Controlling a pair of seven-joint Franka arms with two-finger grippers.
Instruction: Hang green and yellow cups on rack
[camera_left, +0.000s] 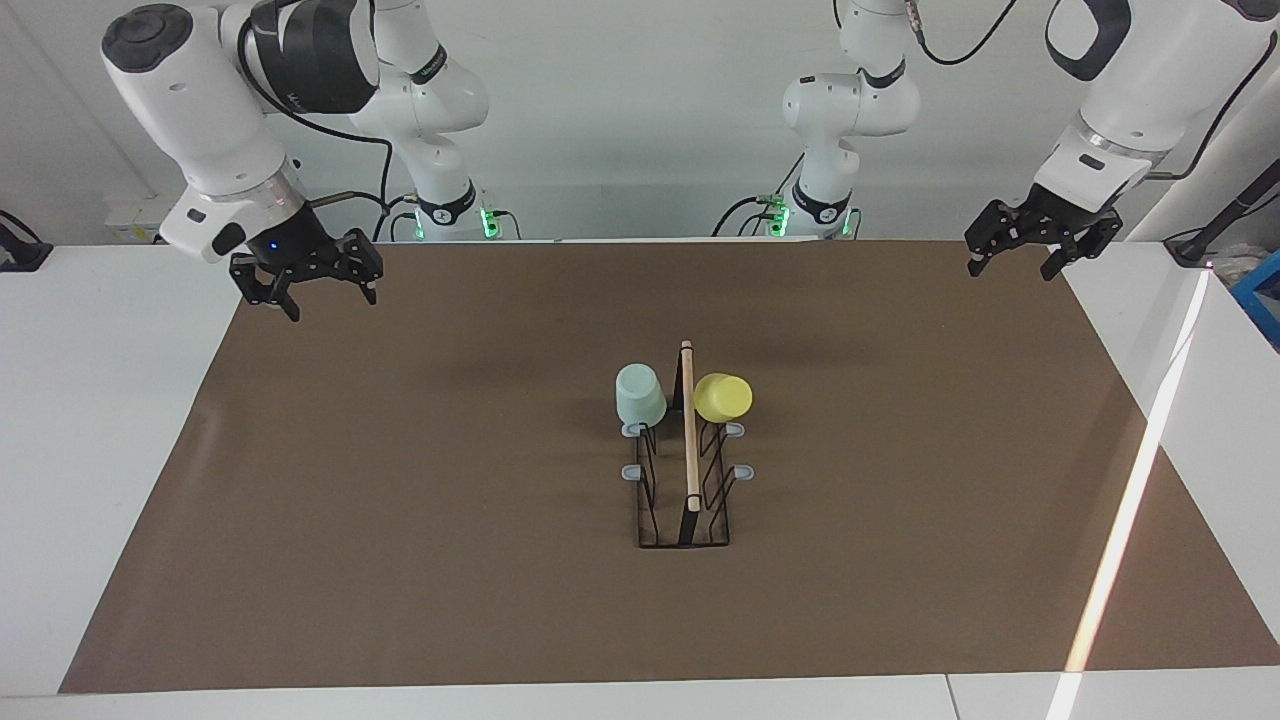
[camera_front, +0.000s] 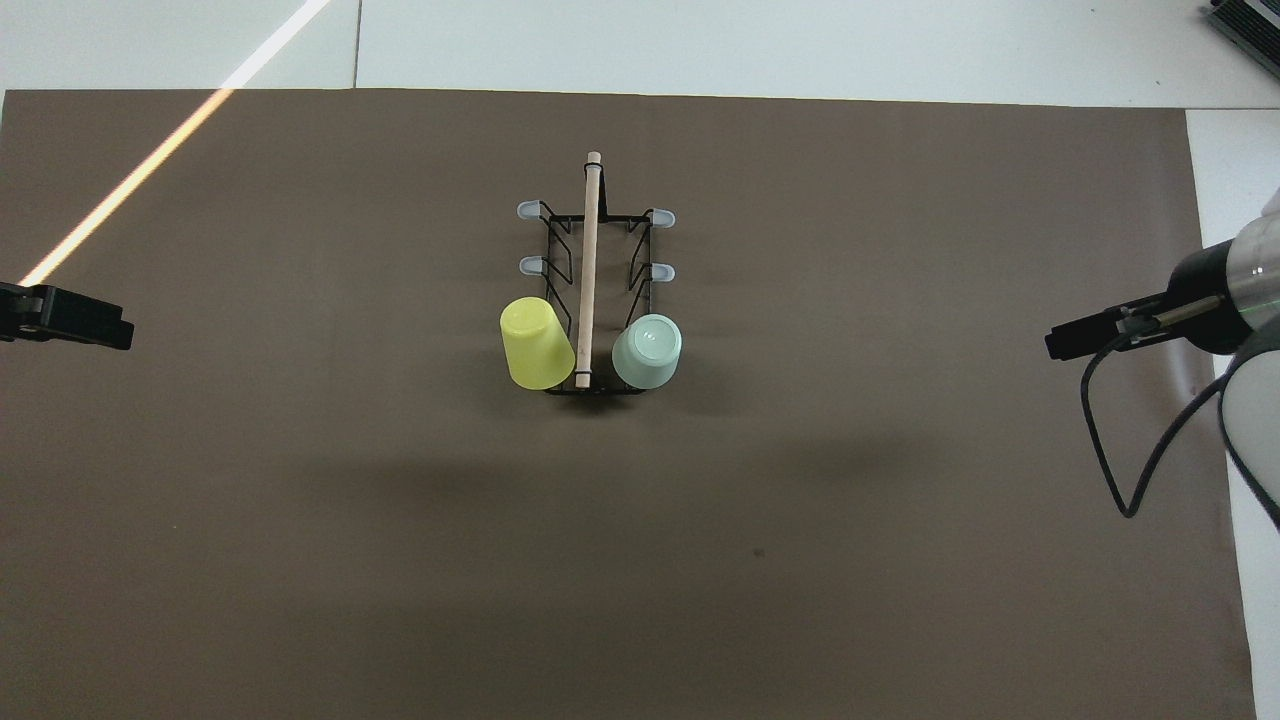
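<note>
Only the rack (camera_left: 684, 470) interrupts the brown mat (camera_left: 400, 520).

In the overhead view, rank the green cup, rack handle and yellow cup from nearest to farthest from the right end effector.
1. Green cup: hung on the rack's side toward the right end effector.
2. Rack handle: along the rack's middle, between the cups.
3. Yellow cup: hung on the side toward the left arm.

Two cups, green (camera_left: 640, 394) and yellow (camera_left: 722, 397); one rack (camera_left: 686, 490); two arms.
</note>
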